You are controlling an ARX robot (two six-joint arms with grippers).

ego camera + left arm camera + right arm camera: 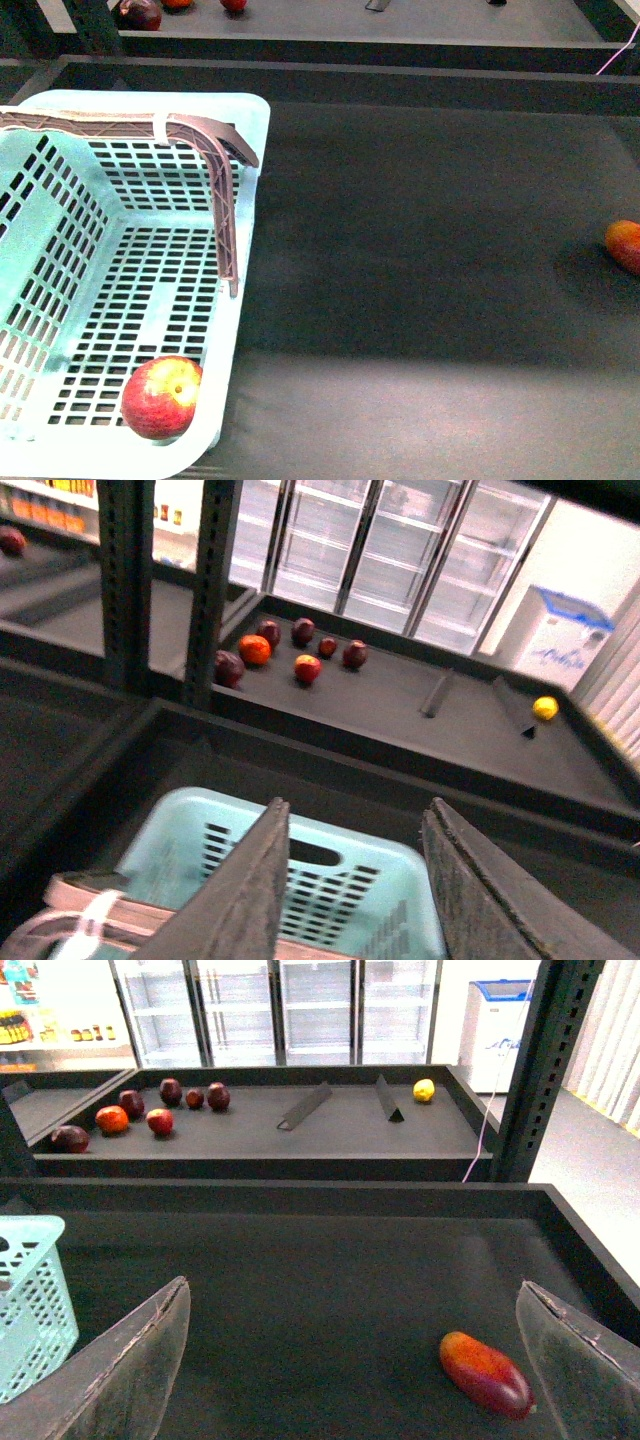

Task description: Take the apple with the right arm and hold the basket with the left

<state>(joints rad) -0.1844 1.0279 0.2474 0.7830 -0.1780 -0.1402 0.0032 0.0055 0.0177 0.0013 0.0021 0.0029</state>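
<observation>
Our apple (161,397) sits in the near corner of the basket (250,180), dimple facing up toward us; being round, it has no real long axis. We hold our left gripper (355,890) spread back on the basket's near side, likely to steady it. Our right gripper (350,1360) hangs wide open over the mat, empty.

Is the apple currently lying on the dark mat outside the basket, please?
No, the front view shows the apple resting inside the light blue basket, in its near corner.

basket (250,150): left side cut off | oblong fruit (625,245): right end cut off
</observation>
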